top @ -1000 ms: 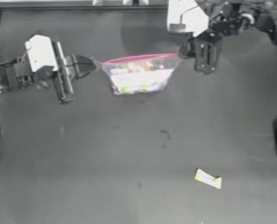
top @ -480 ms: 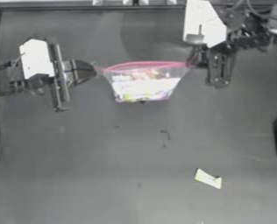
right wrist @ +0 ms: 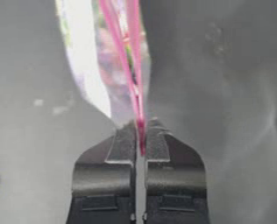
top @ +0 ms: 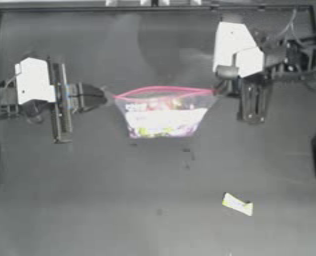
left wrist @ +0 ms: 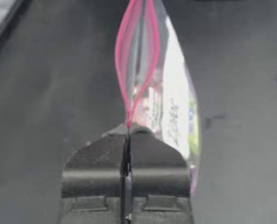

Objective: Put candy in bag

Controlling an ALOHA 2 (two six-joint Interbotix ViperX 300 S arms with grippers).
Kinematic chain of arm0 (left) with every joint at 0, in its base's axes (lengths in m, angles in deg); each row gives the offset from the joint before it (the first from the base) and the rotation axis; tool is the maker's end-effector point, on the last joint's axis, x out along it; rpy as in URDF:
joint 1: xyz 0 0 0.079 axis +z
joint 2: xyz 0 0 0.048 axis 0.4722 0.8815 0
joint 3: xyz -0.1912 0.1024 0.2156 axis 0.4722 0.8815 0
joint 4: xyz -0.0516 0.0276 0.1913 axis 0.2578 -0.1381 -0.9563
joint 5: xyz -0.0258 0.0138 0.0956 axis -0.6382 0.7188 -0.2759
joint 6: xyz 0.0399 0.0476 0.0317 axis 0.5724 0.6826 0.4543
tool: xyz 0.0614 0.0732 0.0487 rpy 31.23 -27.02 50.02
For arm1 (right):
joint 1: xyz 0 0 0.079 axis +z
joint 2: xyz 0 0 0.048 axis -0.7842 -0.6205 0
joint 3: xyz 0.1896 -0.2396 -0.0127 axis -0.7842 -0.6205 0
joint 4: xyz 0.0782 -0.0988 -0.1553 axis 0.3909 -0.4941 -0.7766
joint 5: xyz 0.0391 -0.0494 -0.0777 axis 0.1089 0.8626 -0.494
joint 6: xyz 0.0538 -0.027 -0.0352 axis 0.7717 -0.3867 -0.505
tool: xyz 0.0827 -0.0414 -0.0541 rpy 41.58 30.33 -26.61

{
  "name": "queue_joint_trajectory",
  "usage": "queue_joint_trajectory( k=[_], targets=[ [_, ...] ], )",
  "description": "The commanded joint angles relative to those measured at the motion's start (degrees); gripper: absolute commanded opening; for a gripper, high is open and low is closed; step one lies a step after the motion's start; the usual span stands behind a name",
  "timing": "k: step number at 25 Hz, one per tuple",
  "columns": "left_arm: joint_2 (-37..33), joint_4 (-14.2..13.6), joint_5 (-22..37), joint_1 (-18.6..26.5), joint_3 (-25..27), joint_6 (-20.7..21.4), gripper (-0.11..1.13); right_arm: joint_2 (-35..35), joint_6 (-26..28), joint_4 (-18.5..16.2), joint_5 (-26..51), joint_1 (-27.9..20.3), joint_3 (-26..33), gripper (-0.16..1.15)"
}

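Dark tabletop [top: 87, 200] fills the top view, bounded by a rail along the upper edge. At upper centre hangs the clear plastic zip bag with a pink-red rim strip [top: 162, 112], multicoloured sweets showing through its lower half. Half a second ago its rim was a flatter band; now the pink strip bows into a slightly wider loop, and the bag sits a little lower in the frame.

At the bag's left corner, the left gripper [top: 100, 96] has its jaws pressed together on the rim; the left wrist view shows the two pink edges running from the closed jaws [left wrist: 128, 131] and parting farther out. At the right corner, the right gripper [top: 222, 90] is likewise clamped on the strip, seen pinched between its jaws [right wrist: 141, 127].

Well apart from the bag, the small flat pale-yellow wrapped candy [top: 237, 204] lies on the table at lower right, untouched. Nothing stands between it and the bag, only a few faint specks [top: 186, 150] just below the bag.
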Motion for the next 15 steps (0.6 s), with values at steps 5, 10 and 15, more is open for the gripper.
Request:
queue_joint_trajectory(
  k=[5, 10, 15],
  targets=[
    [-1.2, 1.8, -0.2, -3.6, 0.4, -0.2, 0.04, 1.5, 7.2, -5.2, -3.3, 4.7, -2.6, 0.14],
    [-0.8, 4.1, -0.4, -6.1, 1.0, -0.2, 0.04, 1.8, 9.6, -4.2, -5.5, 6.3, -4.7, 0.14],
    [0.3, 5.1, -1.1, -7.4, 1.8, -0.2, 0.04, 1.8, 11.8, -4.1, -5.7, 7.7, -5.3, 0.14]
  ],
)
